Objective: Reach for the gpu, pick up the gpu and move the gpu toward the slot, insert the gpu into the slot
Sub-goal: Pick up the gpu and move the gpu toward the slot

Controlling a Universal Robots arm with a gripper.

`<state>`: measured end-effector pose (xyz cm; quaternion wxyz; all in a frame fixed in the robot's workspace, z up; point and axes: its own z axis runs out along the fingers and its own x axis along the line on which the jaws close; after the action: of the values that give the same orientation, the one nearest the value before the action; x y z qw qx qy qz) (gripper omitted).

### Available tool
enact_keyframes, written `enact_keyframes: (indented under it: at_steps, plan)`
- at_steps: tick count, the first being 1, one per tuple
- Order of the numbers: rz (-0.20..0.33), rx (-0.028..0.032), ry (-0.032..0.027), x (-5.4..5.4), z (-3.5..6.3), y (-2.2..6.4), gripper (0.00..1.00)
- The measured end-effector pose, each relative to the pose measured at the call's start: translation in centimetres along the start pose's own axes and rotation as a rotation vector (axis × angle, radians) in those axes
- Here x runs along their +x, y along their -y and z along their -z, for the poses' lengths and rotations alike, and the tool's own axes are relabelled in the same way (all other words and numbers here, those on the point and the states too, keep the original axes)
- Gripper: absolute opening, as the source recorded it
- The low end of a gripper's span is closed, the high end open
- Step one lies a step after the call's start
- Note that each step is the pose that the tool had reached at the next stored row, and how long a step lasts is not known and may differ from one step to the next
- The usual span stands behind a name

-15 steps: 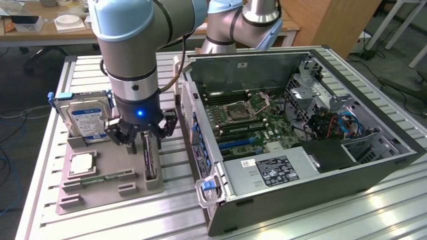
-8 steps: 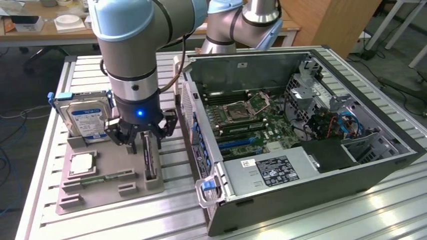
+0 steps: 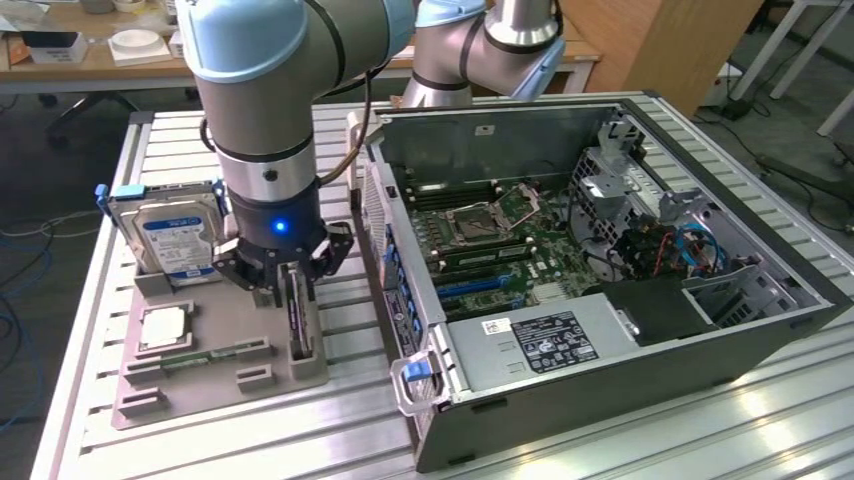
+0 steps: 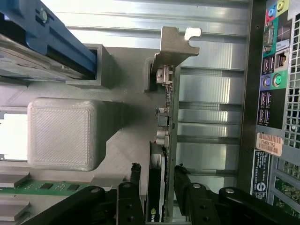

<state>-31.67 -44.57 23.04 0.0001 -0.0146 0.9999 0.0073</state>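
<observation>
Closest to us is the black two-fingered pincer (image 4: 158, 171). It is spread, and its fingers (image 4: 131, 197) stand astride the thin dark circuit card, the gpu (image 4: 168, 140), with a sliver of space showing on each side. We judge that it is not yet pinching.

The card sits directly under the pincer. It stands on its long edge in a groove of the grey printed holder tray (image 3: 200, 385), and its long axis runs across the line between the fingers. Its silver metal bracket (image 4: 176, 47) is at the end nearer the blue-labelled silver hard drive (image 3: 174, 240).

Farther off, to the exterior view's right on the slatted aluminium worktop (image 3: 747, 430), lies the open black computer case (image 3: 601, 380). Its blue slot (image 3: 470, 287) is well apart from the card.
</observation>
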Motion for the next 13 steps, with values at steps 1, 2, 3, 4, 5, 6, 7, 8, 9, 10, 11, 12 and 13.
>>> enact_keyframes:
  at_steps: [1,2,3,4,5,6,7,8,9,10,11,12,13]
  plan:
    - [0.000,0.0000,0.0000,0.00,0.00,0.00,0.42]
    - [0.000,0.0000,0.0000,0.00,0.00,0.00,0.42]
    - [0.000,0.0000,0.0000,0.00,0.00,0.00,0.42]
    - [0.000,0.0000,0.0000,0.00,0.00,0.00,0.42]
    - [0.000,0.0000,0.0000,0.00,0.00,0.00,0.42]
    - [0.000,0.0000,0.0000,0.00,0.00,0.00,0.42]
    - [0.000,0.0000,0.0000,0.00,0.00,0.00,0.42]
    - [0.000,0.0000,0.0001,0.00,0.00,0.00,0.42]
    - [0.000,0.0000,0.0000,0.00,0.00,0.00,0.40]
    - [0.000,0.0000,0.0001,0.00,0.00,0.00,0.40]
    - [0.000,0.0000,0.0000,0.00,0.00,0.00,0.40]
    - [0.000,0.0000,0.0000,0.00,0.00,0.00,0.33]
    - [0.000,0.0000,0.0001,0.00,0.00,0.00,0.33]
